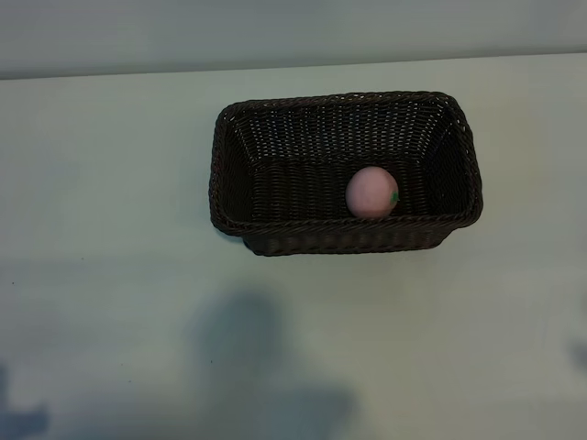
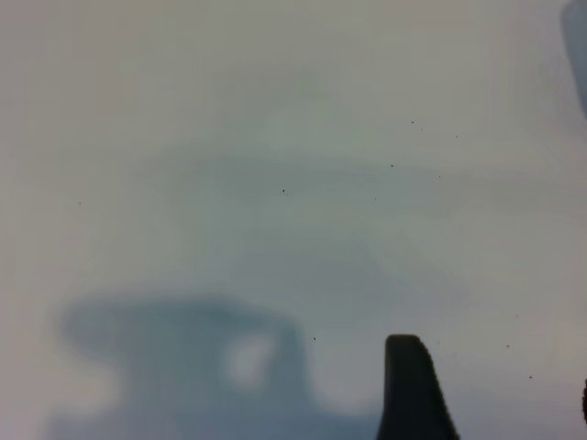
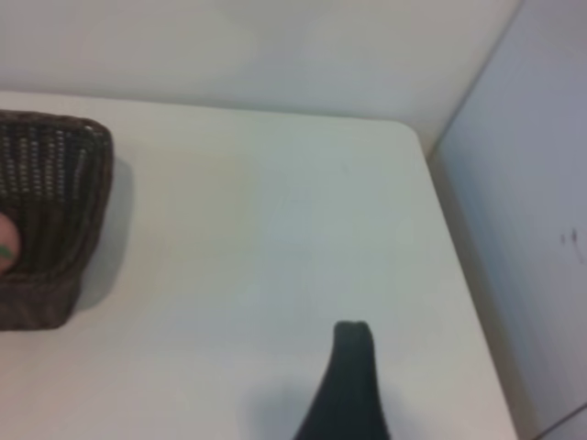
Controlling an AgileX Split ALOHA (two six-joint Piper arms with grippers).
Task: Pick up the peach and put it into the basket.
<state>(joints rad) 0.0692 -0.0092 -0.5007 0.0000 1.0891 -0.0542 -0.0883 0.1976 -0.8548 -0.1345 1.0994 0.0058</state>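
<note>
Pale table (image 1: 110, 183) seen bare around basket (image 1: 275, 240); peach (image 1: 371, 192) lies inside, against near wall. Placement judged done. Right gripper (image 3: 431, 380) fingers spread, empty, well clear of basket. Left gripper (image 2: 500, 390) fingers apart, empty. Retreat best made without basket being nudged
</note>
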